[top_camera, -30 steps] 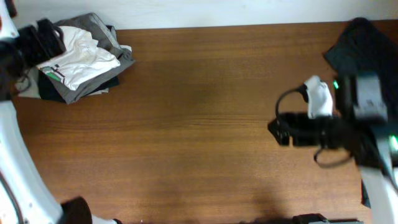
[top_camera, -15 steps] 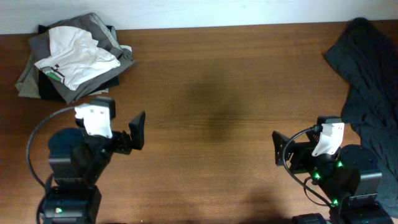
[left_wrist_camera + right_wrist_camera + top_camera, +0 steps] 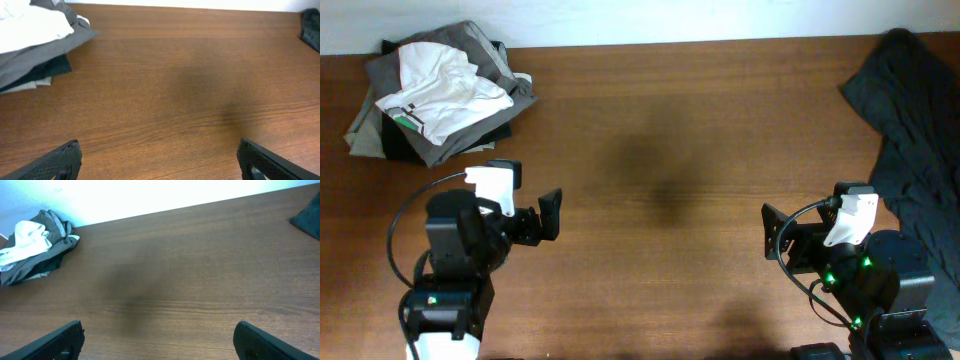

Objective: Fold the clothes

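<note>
**While both my grippers hang empty, the T-shirt lies bundled on the pile**

Since nothing sits between my fingers on either side, I start with the tools. My left gripper [image 3: 159,162] has its jaws spread wide over bare wood, and my right gripper [image 3: 159,340] is spread just as wide, also holding nothing. Seen from overhead, the left one hovers at about 8 o'clock on the table [image 3: 670,150] and the right one at about 4 o'clock. Both point toward the middle, well apart from any cloth.

The white T-shirt [image 3: 445,95] is at 10 o'clock, on top of the folded grey-brown trousers [image 3: 505,70], with something darker showing beneath them. It is gathered into a compact bundle, not spread flat, and its small label shows at the near edge. The surface looks rumpled and the edges are not square.

My judgement is that the shirt has been folded loosely and stacked, so the main work looks done. If a neater result is wanted, what is left is to lift it to the open centre, flatten it and fold it again.

A dark charcoal garment [image 3: 910,110] lies heaped and unfolded at 2 o'clock, trailing off the table's right edge. I do not count it as mine to fold.
</note>
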Tool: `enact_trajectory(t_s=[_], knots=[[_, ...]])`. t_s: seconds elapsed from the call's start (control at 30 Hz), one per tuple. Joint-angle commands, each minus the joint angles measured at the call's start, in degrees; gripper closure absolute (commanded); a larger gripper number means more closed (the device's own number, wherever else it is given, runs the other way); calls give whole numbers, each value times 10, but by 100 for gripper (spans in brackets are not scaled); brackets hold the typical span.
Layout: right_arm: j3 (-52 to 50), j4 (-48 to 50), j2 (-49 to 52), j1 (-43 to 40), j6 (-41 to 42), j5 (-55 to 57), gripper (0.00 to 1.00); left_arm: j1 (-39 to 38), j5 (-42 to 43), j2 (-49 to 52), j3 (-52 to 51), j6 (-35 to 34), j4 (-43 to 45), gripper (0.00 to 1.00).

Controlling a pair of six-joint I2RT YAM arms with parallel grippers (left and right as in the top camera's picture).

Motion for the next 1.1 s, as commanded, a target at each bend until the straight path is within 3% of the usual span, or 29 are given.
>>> enact_trajectory(t_s=[0.0, 0.2, 0.27, 0.37, 0.53, 0.67, 0.83, 1.07], knots=[[-1, -1, 0, 3, 3, 10, 1, -1, 0, 26, -4, 3, 3, 1], [-52, 2, -21, -9, -13, 60, 1, -1, 1, 76, -4, 3, 3, 1], [-123, 56, -65, -17, -13, 61, 1, -1, 0, 92, -4, 3, 3, 1], [-282, 218, -173, -16, -54, 37, 1, -1, 1, 115, -4, 3, 3, 1], [-413, 336, -296, -16, -67, 36, 1, -1, 0, 136, -4, 3, 3, 1], [-449, 389, -320, -21, -129, 35, 1, -1, 0, 145, -4, 3, 3, 1], [-465, 436, -320, -43, -130, 35, 1, -1, 1, 147, -4, 3, 3, 1], [-465, 377, -320, -43, -133, 35, 1, -1, 0, 147, -4, 3, 3, 1]])
